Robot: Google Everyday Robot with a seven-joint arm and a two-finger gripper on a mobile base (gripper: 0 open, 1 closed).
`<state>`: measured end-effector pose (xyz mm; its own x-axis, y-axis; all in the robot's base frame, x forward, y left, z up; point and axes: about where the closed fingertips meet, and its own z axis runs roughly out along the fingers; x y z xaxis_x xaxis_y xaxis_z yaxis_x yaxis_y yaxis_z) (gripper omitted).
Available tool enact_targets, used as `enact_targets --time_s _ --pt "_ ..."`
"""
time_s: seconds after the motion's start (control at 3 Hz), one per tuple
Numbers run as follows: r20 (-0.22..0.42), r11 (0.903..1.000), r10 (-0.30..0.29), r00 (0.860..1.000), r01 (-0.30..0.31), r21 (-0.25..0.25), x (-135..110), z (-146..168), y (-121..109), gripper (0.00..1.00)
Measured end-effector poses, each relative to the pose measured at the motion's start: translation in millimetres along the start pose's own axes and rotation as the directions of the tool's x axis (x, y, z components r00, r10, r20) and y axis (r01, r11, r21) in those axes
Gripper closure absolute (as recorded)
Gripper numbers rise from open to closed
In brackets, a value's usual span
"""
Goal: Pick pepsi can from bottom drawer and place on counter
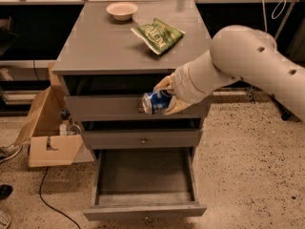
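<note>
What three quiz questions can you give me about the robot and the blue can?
1. True or false: the pepsi can lies inside the bottom drawer.
2. What lies on the counter near the bowl? A) green chip bag B) spoon C) book
3. Fill in: the gripper, up in front of the top drawer, has its fingers shut on the ____.
Key: 1 false: the can is held in the air, and the bottom drawer is open and empty. 2 A. 3 pepsi can.
</note>
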<state>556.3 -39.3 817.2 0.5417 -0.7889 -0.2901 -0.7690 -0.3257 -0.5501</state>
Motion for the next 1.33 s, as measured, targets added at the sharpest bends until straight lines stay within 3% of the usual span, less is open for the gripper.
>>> enact_targets --time_s 0.33,0.67,1.0,1.33 --pt "0.044 0.9971 0.07 0.997 -0.072 0.027 6 -25 -79 1.0" --pt "0.044 0.9971 0.07 0.997 -0.072 0.027 6 -25 -79 1.0" --pt "0.051 0.9972 0.065 0.997 -0.067 0.033 -2 -20 -97 1.0" --pt "0.022 0.9925 0.101 0.995 -0.102 0.067 -5 -14 -132 1.0"
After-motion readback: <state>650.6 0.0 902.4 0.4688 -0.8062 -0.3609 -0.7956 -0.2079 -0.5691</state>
